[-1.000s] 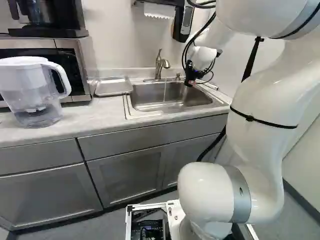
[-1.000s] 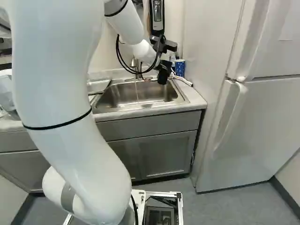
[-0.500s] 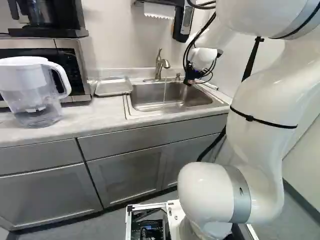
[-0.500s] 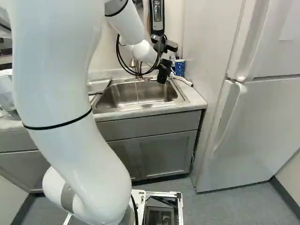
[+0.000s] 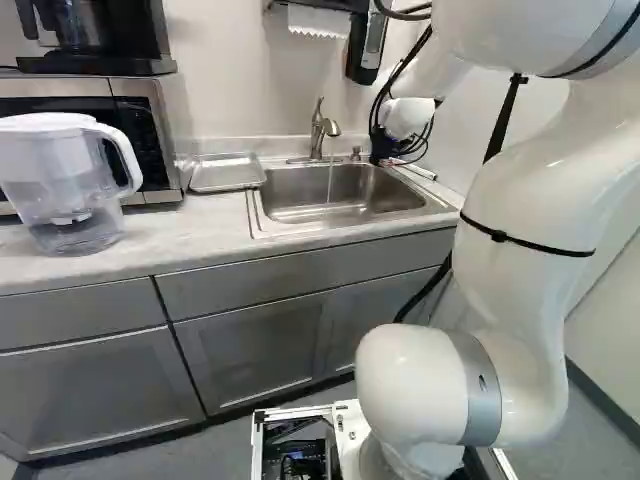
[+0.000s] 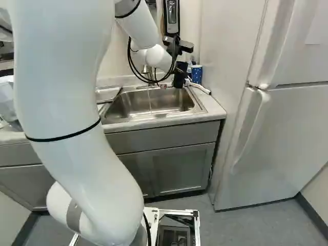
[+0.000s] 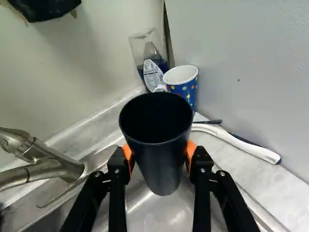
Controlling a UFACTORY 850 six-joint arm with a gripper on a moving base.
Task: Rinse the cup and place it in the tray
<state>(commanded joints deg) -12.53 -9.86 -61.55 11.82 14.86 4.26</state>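
Observation:
In the left base view my gripper (image 5: pixel 381 145) is over the sink's back right corner. The dark cup (image 6: pixel 179 79) shows beside the faucet in the right base view, roughly upright. Seen along the wrist, the gripper (image 7: pixel 159 152) is shut on the cup (image 7: pixel 161 169), an orange pad against each side; its mouth is open and no contents show. Water runs from the faucet (image 5: pixel 320 128) into the sink (image 5: pixel 300 205), to one side of the cup. The metal tray (image 5: pixel 227 173) lies on the counter left of the sink.
A blue dotted paper cup (image 7: pixel 182 86), a soap bottle (image 7: pixel 153 75) and a white-handled brush (image 7: pixel 241 144) lie or stand in the corner beyond the held cup. Left of the tray are a microwave (image 5: pixel 165 125) and a water pitcher (image 5: pixel 70 185). A fridge (image 6: pixel 277 133) stands right.
My wrist has turned with the cup in the gripper; the cup has swung from a slant to more upright, shifting slightly. The base has not moved, and the water still runs.

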